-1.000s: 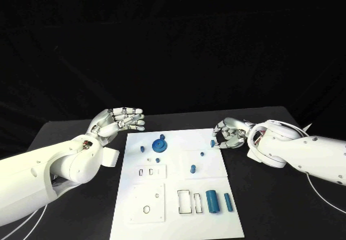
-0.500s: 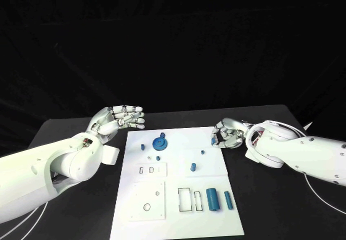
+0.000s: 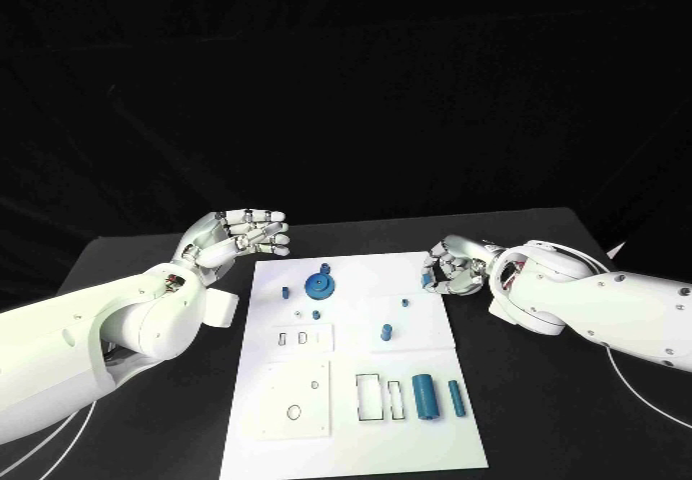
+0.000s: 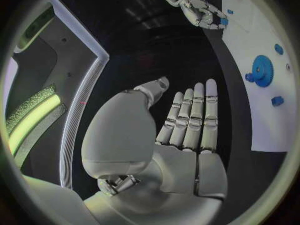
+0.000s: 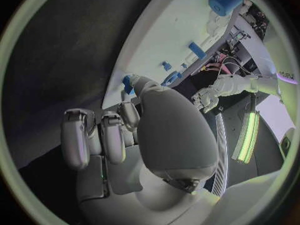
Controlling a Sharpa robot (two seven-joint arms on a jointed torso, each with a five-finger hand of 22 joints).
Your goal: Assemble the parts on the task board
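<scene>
The white task board (image 3: 433, 445) lies lengthwise in the middle of the black table. On its far part sits a blue gear (image 3: 319, 289) with small blue pegs (image 3: 385, 333) near it. Two blue cylinders (image 3: 424, 398) lie at its near right. My right hand (image 3: 456, 268) hovers at the board's far right edge and pinches a small blue part (image 3: 427, 281) (image 5: 128, 82) at its fingertips. My left hand (image 3: 245, 238) (image 4: 181, 130) floats off the board's far left corner, fingers stretched out and holding nothing.
Black-outlined slots (image 3: 379, 400) and a raised white plate with holes (image 3: 296, 400) take up the board's near half. Bare black table (image 3: 562, 420) runs along both long sides of the board. The gear (image 4: 262, 71) lies just to the right of my left fingertips.
My right hand has shifted slightly toward the board's far edge with the small blue part in its fingertips. The left hand stays where it was.
</scene>
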